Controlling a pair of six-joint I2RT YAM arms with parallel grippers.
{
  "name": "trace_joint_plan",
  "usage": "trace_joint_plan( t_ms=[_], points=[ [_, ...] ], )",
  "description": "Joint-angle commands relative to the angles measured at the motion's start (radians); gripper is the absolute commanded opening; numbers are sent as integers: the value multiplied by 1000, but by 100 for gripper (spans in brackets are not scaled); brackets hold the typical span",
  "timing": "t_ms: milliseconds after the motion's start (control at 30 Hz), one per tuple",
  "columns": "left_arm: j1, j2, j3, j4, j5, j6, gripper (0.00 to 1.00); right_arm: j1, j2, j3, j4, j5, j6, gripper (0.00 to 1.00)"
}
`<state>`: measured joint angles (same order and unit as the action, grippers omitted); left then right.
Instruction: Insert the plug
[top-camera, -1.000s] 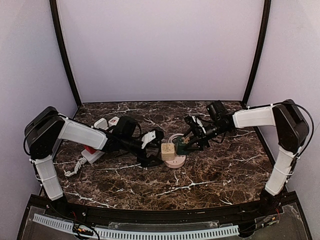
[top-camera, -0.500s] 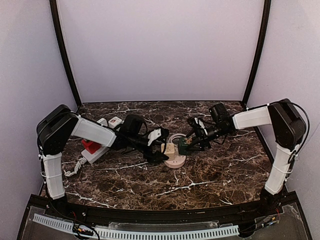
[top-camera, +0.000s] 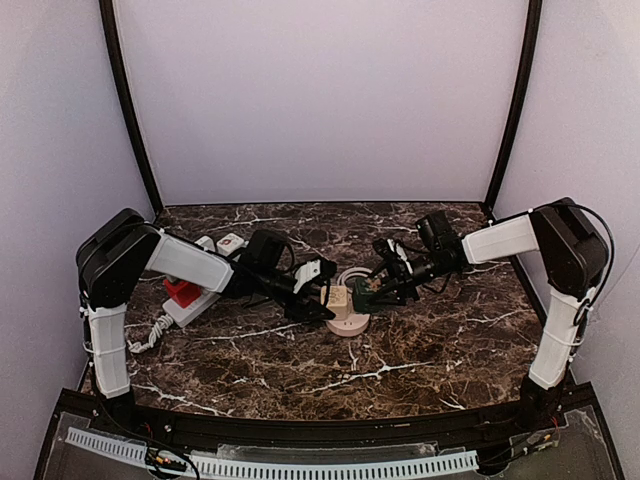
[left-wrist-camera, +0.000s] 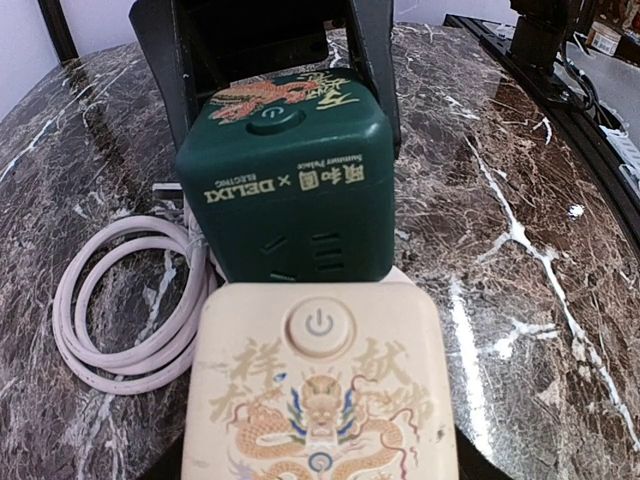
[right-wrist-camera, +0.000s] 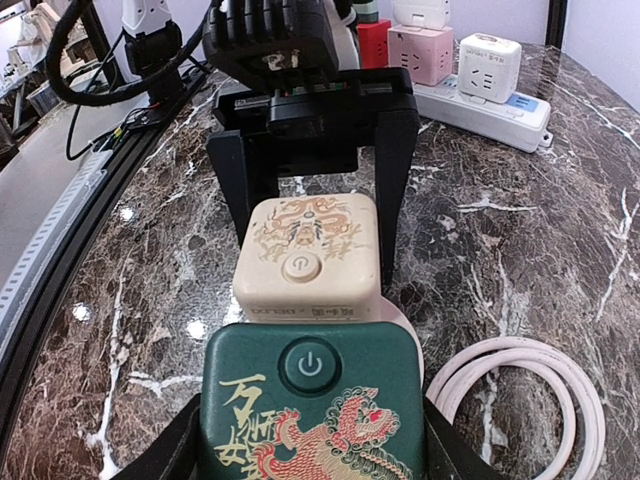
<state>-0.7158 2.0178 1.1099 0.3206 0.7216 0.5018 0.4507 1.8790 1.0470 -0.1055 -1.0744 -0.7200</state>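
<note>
A beige cube socket (top-camera: 338, 299) with a dragon print stands on a pale pink round base (top-camera: 352, 324). My left gripper (top-camera: 328, 301) is shut on it, and the right wrist view shows its black fingers (right-wrist-camera: 392, 200) flanking the beige cube (right-wrist-camera: 308, 255). Directly opposite, my right gripper (top-camera: 370, 289) is shut on a dark green cube socket (top-camera: 361, 291). The green cube (left-wrist-camera: 285, 190) turns a slotted side toward the beige cube (left-wrist-camera: 320, 390), and the two nearly touch. Metal plug pins show beside the green cube, by the pink cable.
A pink cable coil (left-wrist-camera: 120, 300) lies beside the cubes. A white power strip (top-camera: 192, 303) sits at the left, carrying a red cube (top-camera: 181, 293); pink and white cubes (right-wrist-camera: 425, 50) stand on it too. The table's front rail (right-wrist-camera: 60, 240) runs close by.
My left arm has reached in to the beige cube, and its jaws have closed from wide open onto the cube's sides. The right gripper keeps the green cube nearly still.
</note>
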Motion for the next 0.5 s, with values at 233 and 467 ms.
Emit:
trace_joint_plan(
  t_ms=[233,467],
  points=[
    [6,-10,-3,-54,-17,2,1,53,40,3,-61,115,1,0],
    [33,-42,-21,-116,-16,73,1,102,36,23,-107,183,30,0]
  ],
)
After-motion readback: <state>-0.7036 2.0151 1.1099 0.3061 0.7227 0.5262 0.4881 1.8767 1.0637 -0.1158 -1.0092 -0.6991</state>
